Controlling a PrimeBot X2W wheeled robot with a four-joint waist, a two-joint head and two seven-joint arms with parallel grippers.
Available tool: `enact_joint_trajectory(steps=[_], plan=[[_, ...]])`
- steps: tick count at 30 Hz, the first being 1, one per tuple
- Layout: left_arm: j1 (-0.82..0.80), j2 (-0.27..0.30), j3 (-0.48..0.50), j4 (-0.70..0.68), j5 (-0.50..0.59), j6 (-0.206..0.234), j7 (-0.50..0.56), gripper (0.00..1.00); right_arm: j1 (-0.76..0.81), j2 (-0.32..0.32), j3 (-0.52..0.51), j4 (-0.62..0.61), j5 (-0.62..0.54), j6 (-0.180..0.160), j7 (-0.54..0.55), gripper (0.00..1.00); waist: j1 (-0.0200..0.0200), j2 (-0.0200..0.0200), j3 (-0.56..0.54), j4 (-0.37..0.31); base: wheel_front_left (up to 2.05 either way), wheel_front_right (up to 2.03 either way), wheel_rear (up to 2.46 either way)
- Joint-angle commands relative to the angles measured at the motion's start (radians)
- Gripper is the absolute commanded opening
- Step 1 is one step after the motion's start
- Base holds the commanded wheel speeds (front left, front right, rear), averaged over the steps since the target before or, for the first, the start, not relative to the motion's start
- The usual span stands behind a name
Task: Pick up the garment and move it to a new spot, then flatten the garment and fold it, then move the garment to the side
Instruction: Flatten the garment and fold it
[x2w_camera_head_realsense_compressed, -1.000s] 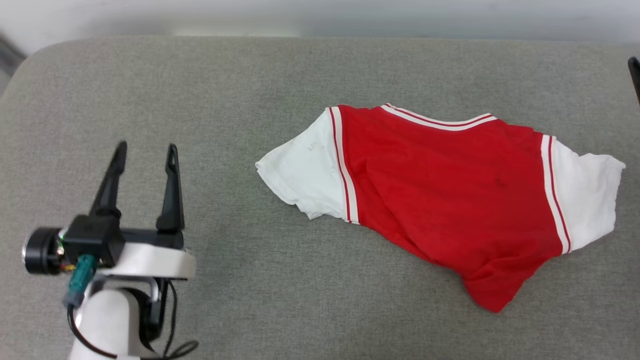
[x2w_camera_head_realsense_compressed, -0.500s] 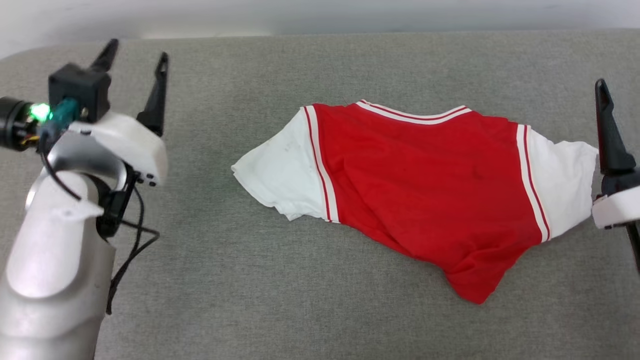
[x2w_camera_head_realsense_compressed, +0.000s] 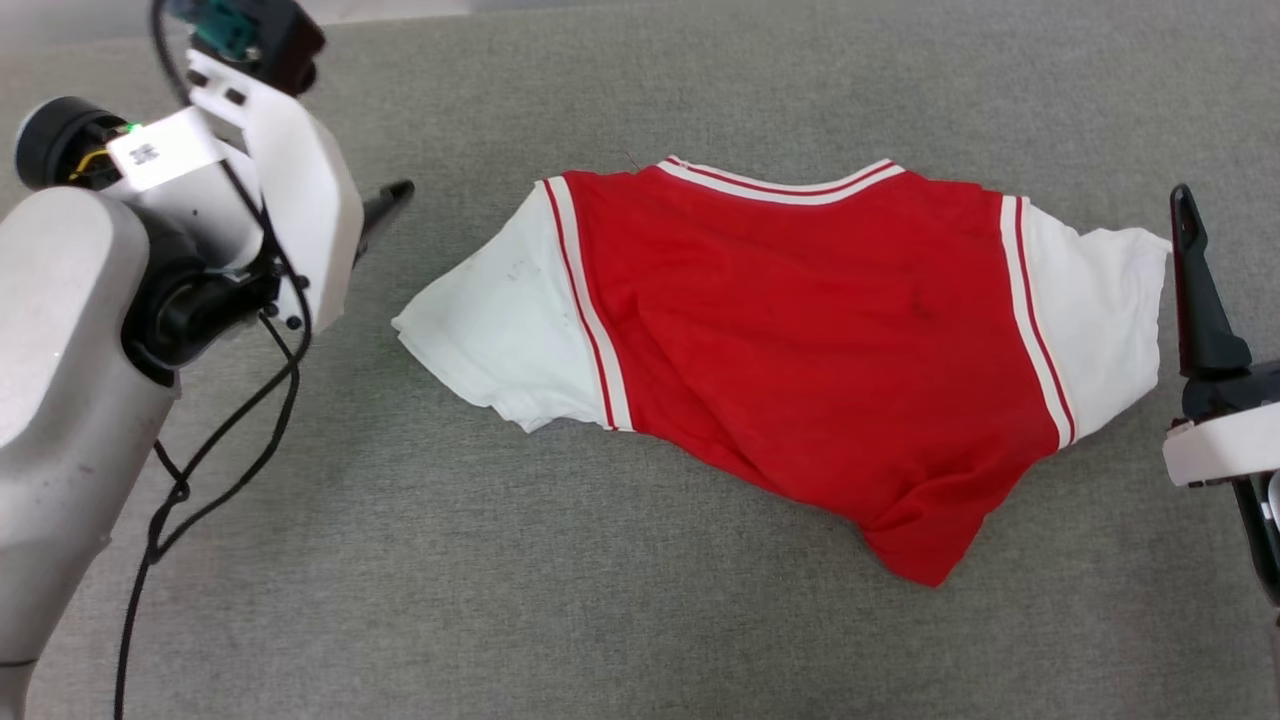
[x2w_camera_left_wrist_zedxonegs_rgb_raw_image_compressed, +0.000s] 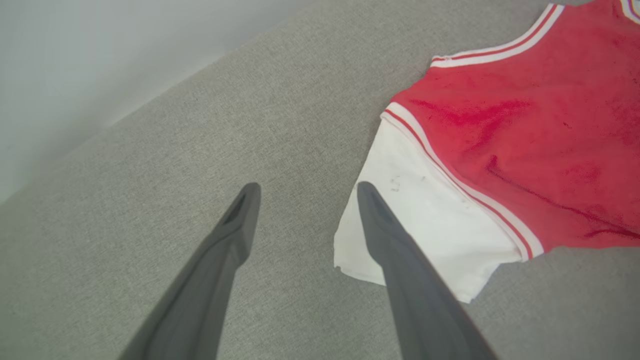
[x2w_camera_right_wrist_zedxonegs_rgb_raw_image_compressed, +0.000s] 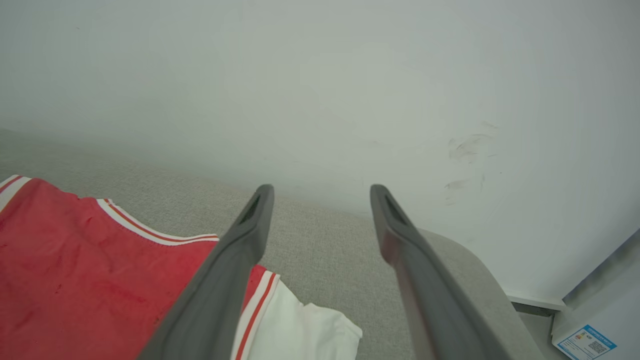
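The garment (x2w_camera_head_realsense_compressed: 800, 340), a red shirt with white sleeves and red-and-white stripe trim, lies rumpled on the grey padded surface (x2w_camera_head_realsense_compressed: 600, 620), its hem bunched toward the lower right. In the left wrist view my left gripper (x2w_camera_left_wrist_zedxonegs_rgb_raw_image_compressed: 305, 187) is open and empty, above the surface just beside the garment's (x2w_camera_left_wrist_zedxonegs_rgb_raw_image_compressed: 525, 130) white left sleeve (x2w_camera_left_wrist_zedxonegs_rgb_raw_image_compressed: 425, 225). One dark finger of it (x2w_camera_head_realsense_compressed: 385, 200) shows in the head view, pointing at that sleeve. My right gripper (x2w_camera_right_wrist_zedxonegs_rgb_raw_image_compressed: 320, 187) is open and empty beside the other white sleeve (x2w_camera_right_wrist_zedxonegs_rgb_raw_image_compressed: 305, 335); one finger (x2w_camera_head_realsense_compressed: 1195, 290) rises at the head view's right edge.
A pale wall (x2w_camera_right_wrist_zedxonegs_rgb_raw_image_compressed: 320, 75) backs the padded surface. Its rounded right corner (x2w_camera_right_wrist_zedxonegs_rgb_raw_image_compressed: 470, 270) drops off toward a white box with a label (x2w_camera_right_wrist_zedxonegs_rgb_raw_image_compressed: 585, 342). The left arm's pale body and loose black cable (x2w_camera_head_realsense_compressed: 200, 470) sit over the surface's left part.
The head camera has tilted down, shifting the whole picture. My left arm has swung forward and down and turned its fingers toward the left sleeve. My right gripper has come into view beside the right sleeve.
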Motion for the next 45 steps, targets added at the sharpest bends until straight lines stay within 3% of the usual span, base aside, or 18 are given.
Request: enact_joint_trajectory(steps=[1,9,18,19,20,21,26,30,31,37,41,45], plan=[[-0.014,0.006,-0.009,0.001,-0.005,0.0,0.011,1.0,-0.019,0.002,0.001,-0.005,-0.001,-0.001,0.002,1.0,-0.0001,0.0,0.01,-0.009,0.0,0.0,0.0],[-0.092,0.05,-0.194,0.031,-0.089,0.0,0.193,1.0,-0.06,-0.002,0.033,0.006,0.004,-0.001,0.001,1.0,-0.0001,0.0,0.06,-0.042,0.0,0.0,0.0],[-0.066,0.081,-0.379,0.087,-0.149,0.0,0.258,1.0,-0.099,0.006,0.056,0.047,0.015,-0.001,-0.014,1.0,-0.0001,0.0,0.091,-0.073,0.0,0.0,0.0],[-0.062,0.087,-0.4,0.088,-0.157,0.0,0.26,0.68,-0.103,-0.001,0.057,0.055,0.017,-0.001,-0.016,1.0,-0.0001,0.0,0.091,-0.074,0.0,0.0,0.0],[-0.06,0.09,-0.415,0.089,-0.163,-0.001,0.251,0.2,-0.108,-0.007,0.058,0.062,0.016,-0.001,-0.015,1.0,-0.0001,0.0,0.091,-0.075,0.0,0.0,0.0],[-0.061,0.09,-0.427,0.092,-0.169,-0.001,0.245,0.0,-0.117,-0.011,0.057,0.065,0.015,-0.001,-0.015,1.0,-0.0001,0.0,0.089,-0.074,0.0,0.0,0.0],[-0.097,0.101,-0.459,0.097,-0.195,0.0,0.191,0.0,-0.167,-0.071,0.067,0.078,0.022,-0.001,0.019,1.0,-0.0001,0.0,0.069,-0.063,0.0,0.0,0.0],[-0.136,0.113,-0.461,0.079,-0.222,0.0,0.141,0.0,-0.222,-0.173,0.109,0.083,0.056,-0.001,0.142,1.0,-0.0001,0.0,0.05,-0.046,0.0,0.0,0.0],[-0.152,0.12,-0.47,0.06,-0.24,0.0,0.11,0.0,-0.26,-0.27,0.178,0.096,0.148,-0.001,0.306,1.0,-0.0001,0.0,0.042,-0.031,0.0,0.0,0.0],[-0.182,0.138,-0.485,0.022,-0.256,0.0,0.067,0.0,-0.356,-0.472,0.334,0.124,0.449,-0.001,0.736,1.0,-0.0001,0.0,0.058,0.001,0.0,0.0,0.0],[-0.209,0.135,-0.496,0.0,-0.262,0.0,0.048,0.0,-0.41,-0.529,0.375,0.171,0.577,-0.001,0.96,1.0,-0.0001,0.0,0.084,0.023,0.0,0.0,0.0],[-0.234,0.126,-0.501,-0.015,-0.271,0.0,0.024,0.0,-0.448,-0.523,0.374,0.223,0.607,-0.001,1.06,1.0,-0.0001,0.0,0.118,0.045,0.0,0.0,0.0]])
